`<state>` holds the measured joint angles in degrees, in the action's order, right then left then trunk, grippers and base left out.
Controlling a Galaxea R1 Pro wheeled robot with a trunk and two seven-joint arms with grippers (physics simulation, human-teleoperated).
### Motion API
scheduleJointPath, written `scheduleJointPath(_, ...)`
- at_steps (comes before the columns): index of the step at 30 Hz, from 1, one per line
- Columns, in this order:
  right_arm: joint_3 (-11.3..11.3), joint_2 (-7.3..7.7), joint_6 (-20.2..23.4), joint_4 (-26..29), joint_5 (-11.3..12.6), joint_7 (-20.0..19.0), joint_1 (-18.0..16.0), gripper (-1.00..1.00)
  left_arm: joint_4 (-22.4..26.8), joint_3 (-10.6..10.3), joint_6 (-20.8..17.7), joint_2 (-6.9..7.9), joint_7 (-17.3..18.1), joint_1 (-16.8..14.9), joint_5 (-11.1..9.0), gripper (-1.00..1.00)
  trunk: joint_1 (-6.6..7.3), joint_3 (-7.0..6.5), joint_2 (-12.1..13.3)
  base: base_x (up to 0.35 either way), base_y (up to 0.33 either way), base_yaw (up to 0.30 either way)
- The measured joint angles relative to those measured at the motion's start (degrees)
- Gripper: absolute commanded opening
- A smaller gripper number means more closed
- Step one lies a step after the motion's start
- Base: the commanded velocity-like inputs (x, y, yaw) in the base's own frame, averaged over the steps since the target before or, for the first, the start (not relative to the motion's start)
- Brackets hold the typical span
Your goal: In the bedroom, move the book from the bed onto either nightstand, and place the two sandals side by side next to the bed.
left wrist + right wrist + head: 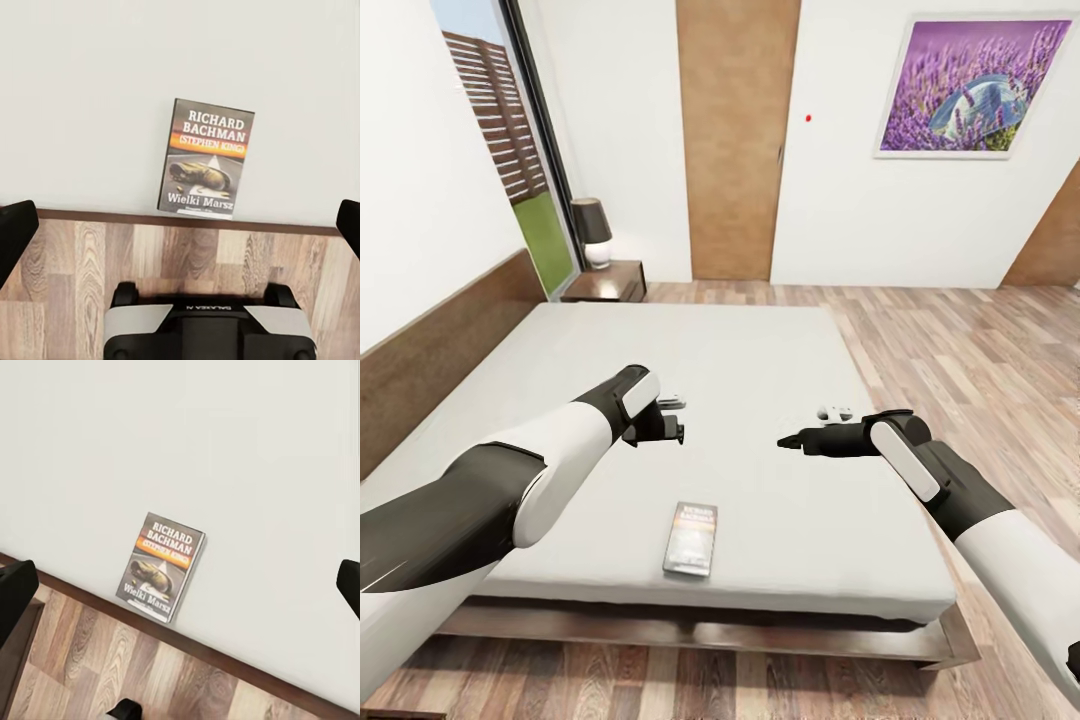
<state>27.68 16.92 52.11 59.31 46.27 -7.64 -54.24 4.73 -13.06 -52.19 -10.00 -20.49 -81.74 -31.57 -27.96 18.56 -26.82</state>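
The lamp (592, 231) is hiding part of the nightstand (607, 282) at upper left of the head view. Frame edges are showing both wrist views' fingertips (15, 232), jaws wide open. The book (692, 538) title is reading clearly there.

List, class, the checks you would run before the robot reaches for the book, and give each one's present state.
1. Book lies flat on the bed near its front edge: ok.
2. Nothing rests on the book: ok.
3. Left hand open and empty: ok.
4. Right hand open and empty: ok.
5. Nightstand top has free room beside the lamp: ok.
6. Whereabouts of the sandals: cannot tell.
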Motion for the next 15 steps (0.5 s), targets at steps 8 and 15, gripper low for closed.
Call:
scheduleJointPath(8,0.0,0.00,0.0,0.0,0.0,0.0,0.0,1.00,-0.1,0.0,0.0,0.00,0.0,0.0,0.0,1.00,0.00,0.73,0.0,0.000,0.000,-0.164)
scheduleJointPath(15,0.0,0.00,0.0,0.0,0.0,0.0,0.0,1.00,-0.1,0.0,0.0,0.00,0.0,0.0,0.0,1.00,0.00,1.36,0.0,0.000,0.000,-0.183)
